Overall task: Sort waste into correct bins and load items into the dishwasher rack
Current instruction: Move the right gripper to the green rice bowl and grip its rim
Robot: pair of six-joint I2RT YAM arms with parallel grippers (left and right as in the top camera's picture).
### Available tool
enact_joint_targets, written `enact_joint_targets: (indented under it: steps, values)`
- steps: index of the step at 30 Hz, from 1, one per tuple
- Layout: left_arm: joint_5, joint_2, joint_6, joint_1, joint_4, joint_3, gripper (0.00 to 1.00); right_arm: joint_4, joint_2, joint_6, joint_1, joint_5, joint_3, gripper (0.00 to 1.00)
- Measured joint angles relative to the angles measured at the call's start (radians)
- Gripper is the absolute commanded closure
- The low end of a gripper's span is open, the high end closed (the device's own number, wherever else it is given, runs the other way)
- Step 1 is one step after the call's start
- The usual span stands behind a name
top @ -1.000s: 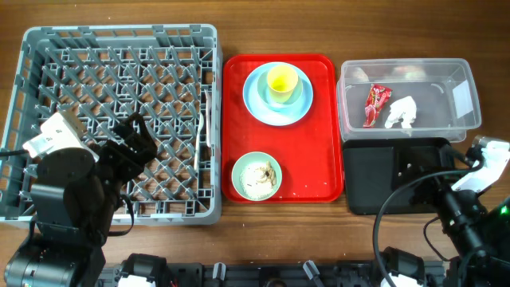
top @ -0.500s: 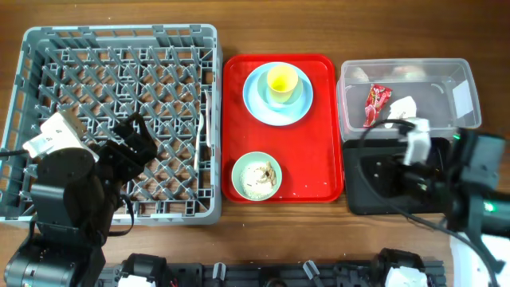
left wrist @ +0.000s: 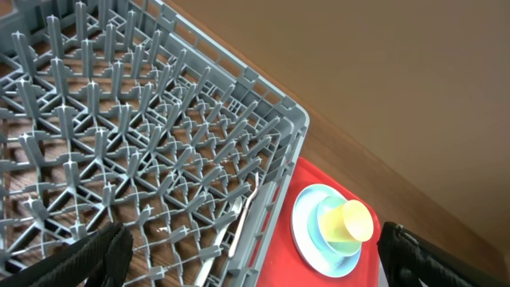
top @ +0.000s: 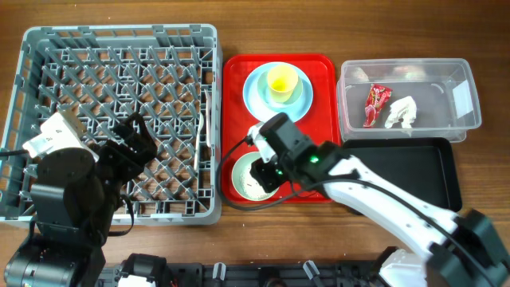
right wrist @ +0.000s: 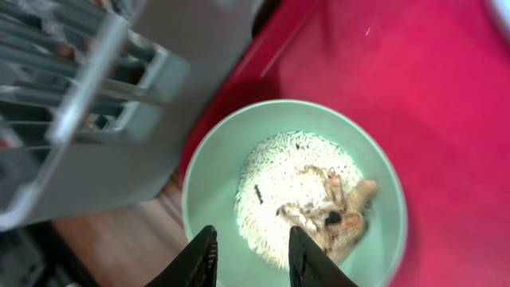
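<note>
Right jaws narrowly apart, empty, over pale green bowl [right wrist: 217, 182], left jaws wide apart above grey rack [left wrist: 159, 143]

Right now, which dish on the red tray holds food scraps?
The pale green bowl, holding rice-like scraps; the yellow cup and light blue plate show none.

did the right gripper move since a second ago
Yes. The right gripper swung left across the overhead view, from the black tray's right end to over the pale green bowl on the red tray.
</note>
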Motion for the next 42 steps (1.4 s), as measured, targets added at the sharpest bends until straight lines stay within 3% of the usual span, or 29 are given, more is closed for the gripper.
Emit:
enact_joint_targets:
  steps: [1, 6, 10, 18, 22, 25, 27, 29, 30, 33, 42]
  values:
    - [0.000, 0.000, 0.000, 0.000, 0.000, 0.000, 0.00, 0.010, 0.027, 0.007, 0.004, 0.008, 0.000, 0.85]
    - [0.000, 0.000, 0.000, 0.000, 0.000, 0.000, 0.00, 0.003, 0.109, 0.047, 0.009, 0.147, -0.001, 0.85]
    - [0.000, 0.000, 0.000, 0.000, 0.000, 0.000, 0.00, -0.029, 0.109, 0.063, 0.009, 0.278, 0.000, 0.78]
    - [0.000, 0.000, 0.000, 0.000, 0.000, 0.000, 0.00, -0.127, 0.109, 0.067, 0.009, 0.524, -0.001, 0.75]
    - [0.000, 0.000, 0.000, 0.000, 0.001, 0.000, 0.00, -0.188, 0.109, 0.076, 0.009, 0.688, 0.000, 0.67]
    - [0.000, 0.000, 0.000, 0.000, 0.000, 0.000, 0.00, -0.201, 0.109, 0.080, -0.003, 0.765, -0.001, 0.83]
    - [0.000, 0.000, 0.000, 0.000, 0.001, 0.000, 0.00, -0.229, 0.109, 0.109, -0.019, 0.757, 0.003, 0.82]
    - [0.000, 0.000, 0.000, 0.000, 0.001, 0.000, 0.00, -0.225, 0.106, 0.119, -0.031, 0.686, 0.020, 0.73]
    - [0.000, 0.000, 0.000, 0.000, 0.000, 0.000, 0.00, -0.206, 0.097, 0.105, -0.033, 0.632, 0.029, 0.65]
    - [0.000, 0.000, 0.000, 0.000, 0.000, 0.000, 0.00, -0.153, 0.019, 0.023, -0.033, 0.375, 0.054, 0.59]
    - [0.000, 0.000, 0.000, 0.000, 0.000, 0.000, 0.00, -0.146, -0.018, -0.013, -0.018, 0.173, 0.043, 0.59]
